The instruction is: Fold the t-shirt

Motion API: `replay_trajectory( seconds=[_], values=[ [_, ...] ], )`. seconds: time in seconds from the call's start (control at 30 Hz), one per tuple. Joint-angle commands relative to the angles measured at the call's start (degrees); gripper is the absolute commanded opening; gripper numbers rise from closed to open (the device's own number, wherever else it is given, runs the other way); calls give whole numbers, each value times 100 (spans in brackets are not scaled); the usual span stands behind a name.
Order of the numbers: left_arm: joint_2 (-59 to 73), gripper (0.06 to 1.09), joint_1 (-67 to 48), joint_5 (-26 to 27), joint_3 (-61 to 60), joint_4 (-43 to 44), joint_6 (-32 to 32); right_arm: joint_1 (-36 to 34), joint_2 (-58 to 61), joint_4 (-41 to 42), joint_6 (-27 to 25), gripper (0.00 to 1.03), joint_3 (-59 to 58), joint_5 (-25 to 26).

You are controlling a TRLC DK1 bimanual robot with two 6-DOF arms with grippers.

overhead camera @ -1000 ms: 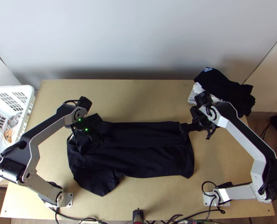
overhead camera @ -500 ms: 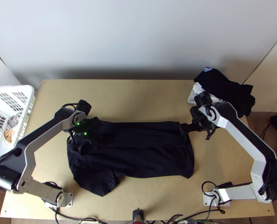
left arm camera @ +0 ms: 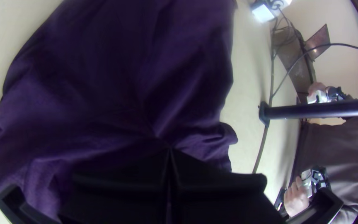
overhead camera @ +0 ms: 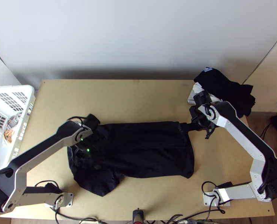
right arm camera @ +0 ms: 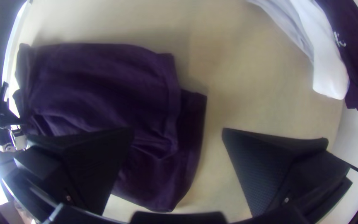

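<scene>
A: Where is the dark blue cloth t-shirt (overhead camera: 149,149)?
B: It lies on the light wooden counter (overhead camera: 138,100). At the end near the right arm, one layer sits on top of another, and the bottom layer pokes out past it. The other end is more crumpled.

A: What is different from half a second ago?
B: The left arm's black pincer (overhead camera: 97,165) is closer to the near edge of the counter now, over the crumpled end. Its elbow is lower and farther out to the side. The layered end of the shirt looks just the same.

A: Is that left pincer (left arm camera: 169,149) holding on?
B: Yes, it is squeezed tight on a bit of the shirt. The wrinkles all run to its tips.

A: And the right arm's black pincer (overhead camera: 187,127)?
B: It hardly moves. It is let go, with its fingers wide apart by the layered end.

A: What else is there?
B: A black cloth pile (overhead camera: 224,86) in the far right corner, with a white cloth (overhead camera: 195,89) poking out, and a white plastic basket (overhead camera: 25,115) on the left.
</scene>
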Motion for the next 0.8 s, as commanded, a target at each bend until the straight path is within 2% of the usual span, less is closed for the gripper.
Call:
replay_trajectory(
  seconds=[0.0,0.03,0.07,0.23,0.33,0.43,0.53,0.6,0.77],
  values=[
    [-32,51,-425,6,-329,-143,-74,7,23,1,-11,98,113,7],
    [3,95,-408,6,-312,-134,-83,-2,23,1,-11,98,122,7],
    [20,104,-364,6,-303,-125,-92,-2,6,1,-11,98,131,7],
    [-15,104,-179,-29,-153,-328,-48,112,-144,-79,-47,98,113,-2],
    [-366,104,23,-126,-57,-433,101,297,-381,-122,-319,98,17,-46],
    [-911,104,76,-750,-127,-433,312,411,-601,-122,-723,98,-185,-72],
    [-1280,104,84,-1655,-417,-459,532,552,-785,-122,-978,98,-414,-72],
    [-1623,104,84,-1840,-540,-459,673,780,-917,-122,-1049,98,-599,-72],
    [-2115,104,58,-1875,-769,-495,673,1738,-1330,-8,-1189,98,-1390,-63]
  ],
)
